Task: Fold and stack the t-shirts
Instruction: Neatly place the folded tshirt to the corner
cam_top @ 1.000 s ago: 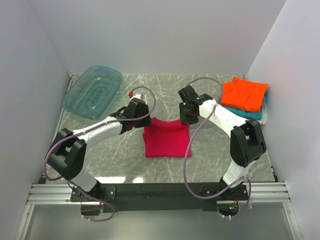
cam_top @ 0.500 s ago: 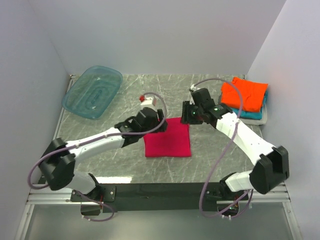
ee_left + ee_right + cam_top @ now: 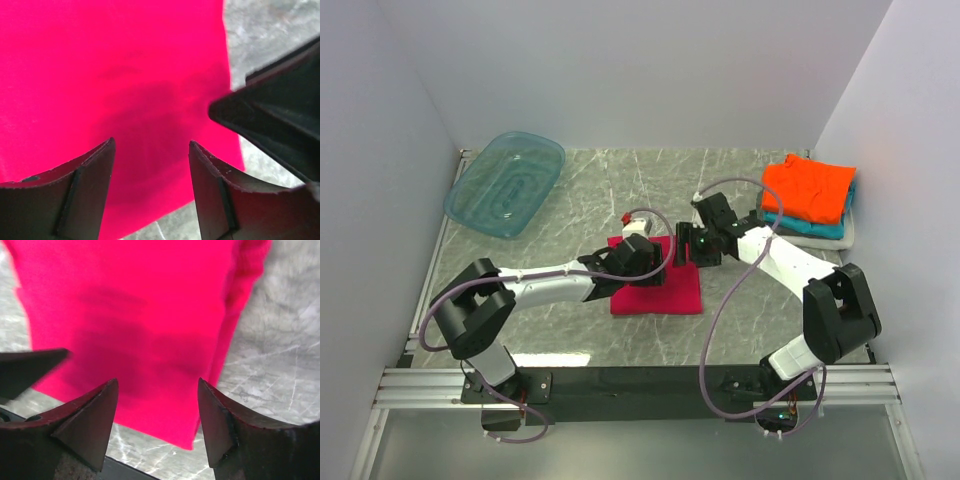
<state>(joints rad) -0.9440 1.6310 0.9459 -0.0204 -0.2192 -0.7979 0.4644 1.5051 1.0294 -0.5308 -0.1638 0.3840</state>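
The left arm is reaching from its base toward the right, its forearm lying low and almost level over the table (image 3: 740, 325). The left gripper (image 3: 658, 264) is hanging over the left part of the crimson-magenta t-shirt (image 3: 675, 292). The right arm is bending at the elbow near the right side and is stretching back toward the middle, so the right gripper (image 3: 682, 250) is standing over the far edge of the same shirt. The two grippers are facing each other very closely; I cannot tell whether they are touching.

In both wrist views the jaws are standing apart and nothing is between them. Red cloth and some of the grey table are showing through the gap. One dark finger of the other gripper is also coming into each of these views from the side.

The crimson-magenta t-shirt is lying flat on the table as a compact folded rectangle, smooth on top, with a thicker folded edge along one side. The shadows of the grippers are falling on it. It is directly under both grippers, near the middle of the table.

The orange t-shirt (image 3: 810, 190) is lying folded on the teal t-shirt (image 3: 820, 230) at the far right, well apart from the grippers. Only an edge of the grey-white t-shirt (image 3: 850, 228) is showing under them. The tub (image 3: 505, 183) is sitting at the far left.
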